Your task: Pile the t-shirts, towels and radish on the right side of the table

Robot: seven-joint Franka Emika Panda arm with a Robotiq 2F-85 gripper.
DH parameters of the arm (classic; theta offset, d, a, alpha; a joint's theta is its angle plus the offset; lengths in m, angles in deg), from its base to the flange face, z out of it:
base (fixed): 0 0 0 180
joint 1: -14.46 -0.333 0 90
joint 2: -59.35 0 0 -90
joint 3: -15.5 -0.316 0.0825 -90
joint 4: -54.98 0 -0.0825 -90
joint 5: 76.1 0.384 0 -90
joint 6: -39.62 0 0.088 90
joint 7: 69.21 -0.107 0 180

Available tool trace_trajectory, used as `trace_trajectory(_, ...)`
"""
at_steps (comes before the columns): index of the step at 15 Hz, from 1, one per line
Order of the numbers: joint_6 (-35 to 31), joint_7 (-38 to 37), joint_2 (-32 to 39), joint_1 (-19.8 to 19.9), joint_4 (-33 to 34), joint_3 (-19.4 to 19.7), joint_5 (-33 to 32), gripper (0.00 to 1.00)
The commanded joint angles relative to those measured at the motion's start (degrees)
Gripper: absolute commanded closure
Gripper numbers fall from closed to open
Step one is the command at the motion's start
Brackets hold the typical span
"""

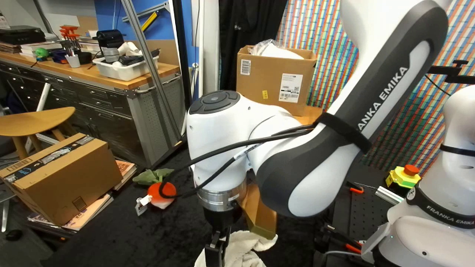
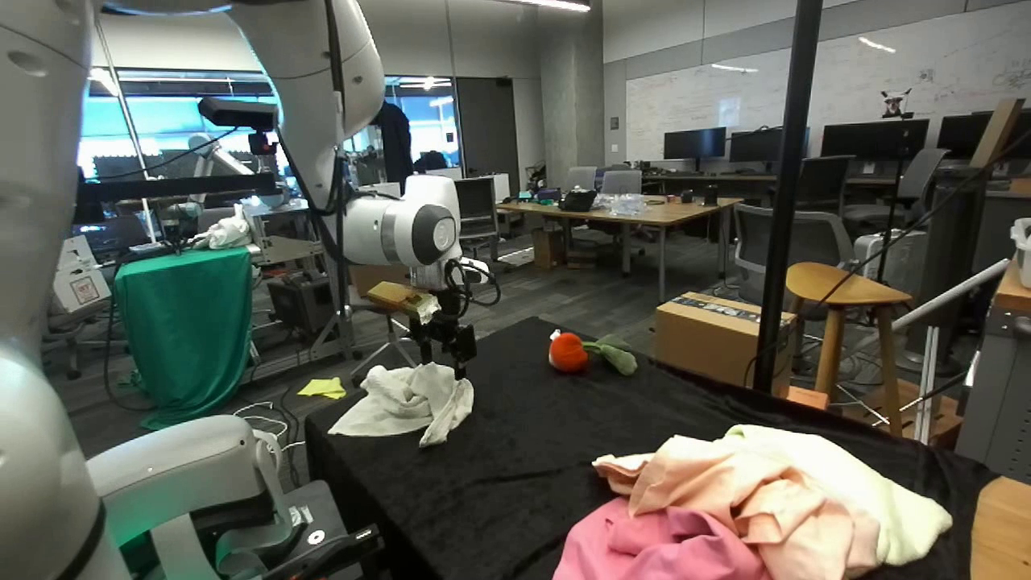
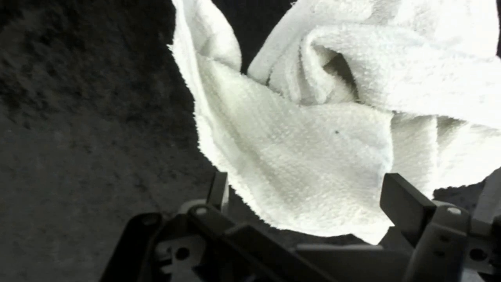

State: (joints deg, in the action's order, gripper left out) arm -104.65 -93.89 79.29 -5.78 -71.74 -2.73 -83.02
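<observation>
A crumpled white towel (image 1: pixel 246 246) lies on the black table (image 2: pixel 515 475), and it also shows in an exterior view (image 2: pixel 407 399) and the wrist view (image 3: pixel 305 149). My gripper (image 3: pixel 305 184) is open just above the towel's edge, its fingers on either side of a flap. Both exterior views show the gripper (image 1: pixel 218 252) (image 2: pixel 443 362) pointing down at the towel. The red radish (image 2: pixel 569 353) with green leaves lies apart on the table, also in an exterior view (image 1: pixel 162 194). A heap holds a pink cloth (image 2: pixel 660 548), a peach cloth (image 2: pixel 741 491) and a pale yellow-green cloth (image 2: pixel 874 491).
A cardboard box (image 1: pixel 63 178) stands beyond the table edge, also in an exterior view (image 2: pixel 709 330). A black upright pole (image 2: pixel 781 201) stands by that edge. A gold block (image 2: pixel 407 298) is fixed at my wrist. Another white arm (image 1: pixel 430 237) stands near an emergency stop (image 1: pixel 404 178).
</observation>
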Motion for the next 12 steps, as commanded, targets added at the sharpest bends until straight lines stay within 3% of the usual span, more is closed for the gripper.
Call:
trace_trajectory(1, 2.03, 15.41, 3.4, 1.87, 4.86, -2.94, 8.26, 0.0)
trace_trajectory(6, 8.14, 34.0, 7.38, 5.49, 8.86, -5.76, 16.86, 0.0)
trace_trajectory(12, 11.67, 38.18, 7.61, 6.15, 9.34, -3.49, 16.6, 0.0)
